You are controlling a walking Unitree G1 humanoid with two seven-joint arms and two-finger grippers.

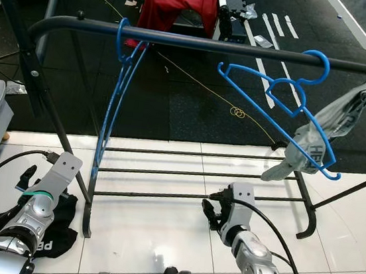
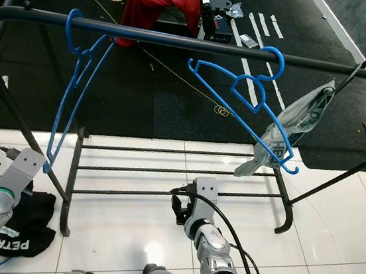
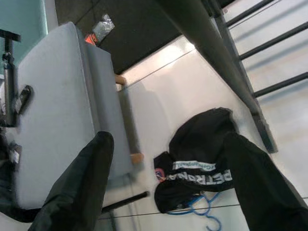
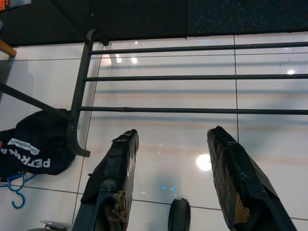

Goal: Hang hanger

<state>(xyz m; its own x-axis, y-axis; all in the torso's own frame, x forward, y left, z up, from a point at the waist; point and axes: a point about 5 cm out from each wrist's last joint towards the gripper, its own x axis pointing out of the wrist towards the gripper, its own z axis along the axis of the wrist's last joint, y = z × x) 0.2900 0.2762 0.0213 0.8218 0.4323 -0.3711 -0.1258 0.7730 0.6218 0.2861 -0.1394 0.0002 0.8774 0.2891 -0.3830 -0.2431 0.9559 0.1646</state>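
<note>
two blue hangers hooked over the black rail [image 1: 201, 43] of the clothes rack: left hanger [image 1: 118, 95] hung edge-on near the left end, right hanger [image 1: 287, 106] tilted, with a grey plastic bag hanging behind it. left gripper [image 3: 168, 183] held low beside the rack's left leg, fingers spread wide, empty, above a black garment [image 3: 202, 163] on the white tiles. right gripper [image 4: 173, 168] lowered before the bottom bars [image 4: 192, 77], fingers parted, empty.
</note>
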